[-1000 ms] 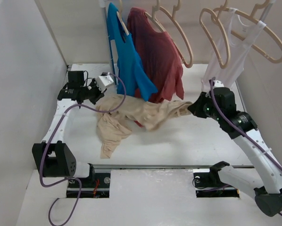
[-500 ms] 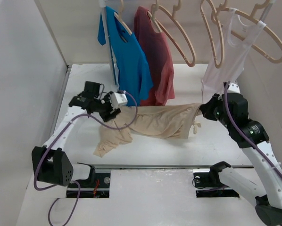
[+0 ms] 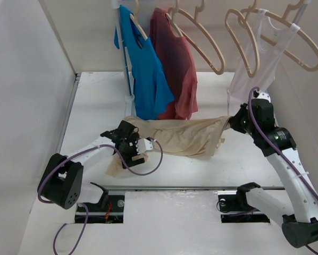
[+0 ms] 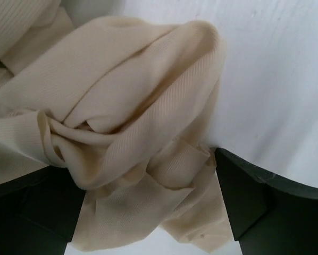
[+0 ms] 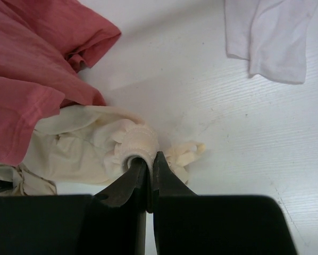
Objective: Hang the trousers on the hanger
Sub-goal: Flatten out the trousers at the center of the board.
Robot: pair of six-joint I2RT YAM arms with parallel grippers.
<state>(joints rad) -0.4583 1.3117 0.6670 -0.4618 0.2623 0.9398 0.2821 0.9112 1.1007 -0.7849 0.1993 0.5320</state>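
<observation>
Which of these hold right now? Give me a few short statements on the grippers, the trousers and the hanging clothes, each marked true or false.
1. The right gripper is shut on the trousers. True.
2. The left gripper is clamped tight on the trousers. False: its jaws stand wide apart, with fabric lying loose between them.
3. The trousers hang on a hanger. False: they stretch between the two grippers, and the empty hanger carries nothing.
4. The red T-shirt hangs right beside the blue T-shirt. True.
5. The white vest lies flat on the table. False: it hangs from a hanger at the right.
</observation>
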